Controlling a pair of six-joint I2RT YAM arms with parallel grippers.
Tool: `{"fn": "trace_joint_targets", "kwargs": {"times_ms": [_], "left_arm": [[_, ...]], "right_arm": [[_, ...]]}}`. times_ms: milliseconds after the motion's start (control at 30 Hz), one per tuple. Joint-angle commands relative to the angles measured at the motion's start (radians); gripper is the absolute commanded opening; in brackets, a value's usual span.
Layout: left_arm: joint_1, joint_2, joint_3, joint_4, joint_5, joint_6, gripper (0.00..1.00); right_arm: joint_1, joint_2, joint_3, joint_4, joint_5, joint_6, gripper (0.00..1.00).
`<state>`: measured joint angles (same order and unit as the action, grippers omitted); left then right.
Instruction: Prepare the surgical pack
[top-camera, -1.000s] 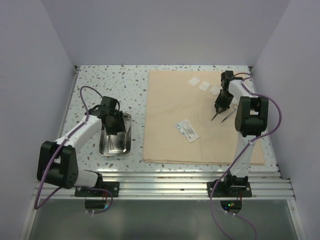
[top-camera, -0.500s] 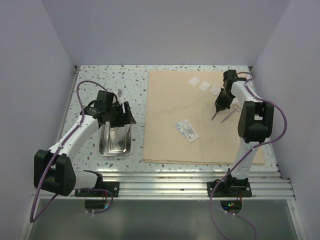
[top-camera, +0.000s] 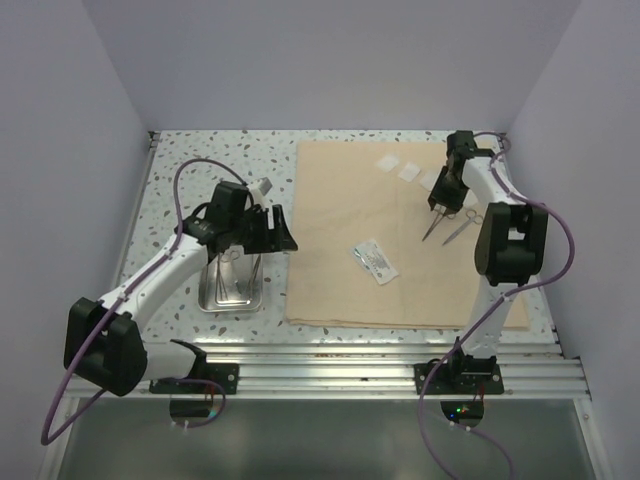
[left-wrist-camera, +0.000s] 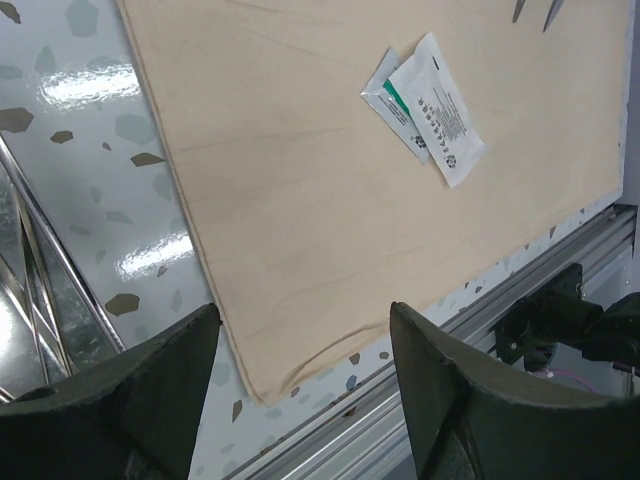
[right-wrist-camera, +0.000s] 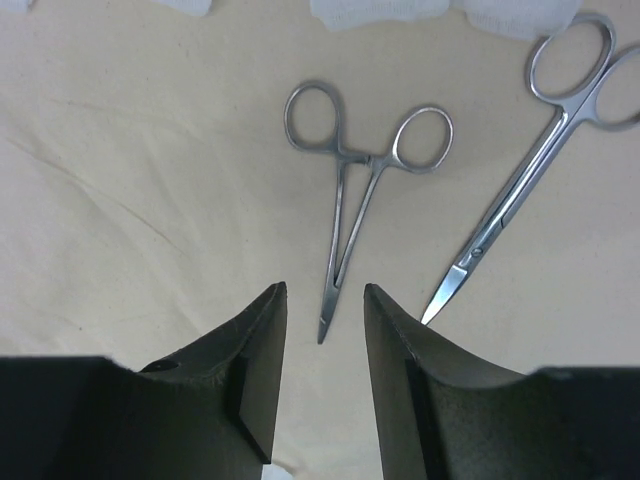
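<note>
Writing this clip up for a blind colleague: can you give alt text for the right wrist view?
The right gripper, jaws apart and empty, hangs over forceps lying flat on the beige cloth, their tips toward the gap. Scissors lie angled at the picture's right, apart from them; white gauze edges the top.

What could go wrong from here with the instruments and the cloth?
1. The forceps lie flat on the beige cloth, tip between the open fingers of the right gripper. A pinch there may gather cloth or let the thin metal slip.
2. The scissors lie close beside, tips converging, so they could get nudged.
3. The open left gripper hangs by the cloth's left edge. A low pass might snag it and shift the white packet.
</note>
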<state>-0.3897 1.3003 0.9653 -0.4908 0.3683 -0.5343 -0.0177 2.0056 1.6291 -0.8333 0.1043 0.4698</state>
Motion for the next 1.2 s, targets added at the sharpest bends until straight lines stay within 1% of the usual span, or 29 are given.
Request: {"fn": "trace_joint_targets", "kwargs": {"times_ms": [0, 133, 267, 400, 500, 667, 800, 1000, 1067, 1167], "left_arm": [[-0.011, -0.012, 0.024, 0.058, 0.023, 0.031, 0.73], [-0.011, 0.022, 0.024, 0.067, 0.043, 0.057, 0.73], [-0.011, 0.057, 0.045, 0.069, 0.060, 0.082, 0.72], [-0.011, 0.091, 0.065, 0.069, 0.077, 0.105, 0.73], [-0.011, 0.114, 0.072, 0.069, 0.093, 0.117, 0.72], [-0.011, 0.154, 0.088, 0.063, 0.116, 0.129, 0.72], [-0.011, 0.160, 0.098, 0.058, 0.124, 0.134, 0.72], [-0.011, 0.163, 0.093, 0.058, 0.130, 0.132, 0.72], [-0.011, 0.159, 0.092, 0.060, 0.130, 0.126, 0.72], [-0.011, 0.156, 0.090, 0.061, 0.130, 0.122, 0.72]], "right_arm": [[-0.001, 0.041, 0.074, 0.026, 0.076, -0.045, 0.41], [-0.013, 0.102, 0.152, -0.021, 0.104, -0.040, 0.41], [-0.037, 0.105, 0.146, -0.035, 0.152, -0.023, 0.36], [-0.109, 0.087, 0.092, -0.026, 0.146, -0.014, 0.36], [-0.131, 0.084, 0.074, -0.024, 0.133, -0.013, 0.36], [-0.134, 0.076, 0.031, -0.023, 0.126, 0.001, 0.39], [-0.134, 0.051, -0.044, 0.006, 0.103, 0.007, 0.40], [-0.136, 0.064, -0.080, 0.028, 0.086, 0.004, 0.40], [-0.134, 0.077, -0.077, 0.026, 0.086, 0.001, 0.39], [-0.134, 0.108, -0.045, 0.013, 0.072, -0.003, 0.30]]}}
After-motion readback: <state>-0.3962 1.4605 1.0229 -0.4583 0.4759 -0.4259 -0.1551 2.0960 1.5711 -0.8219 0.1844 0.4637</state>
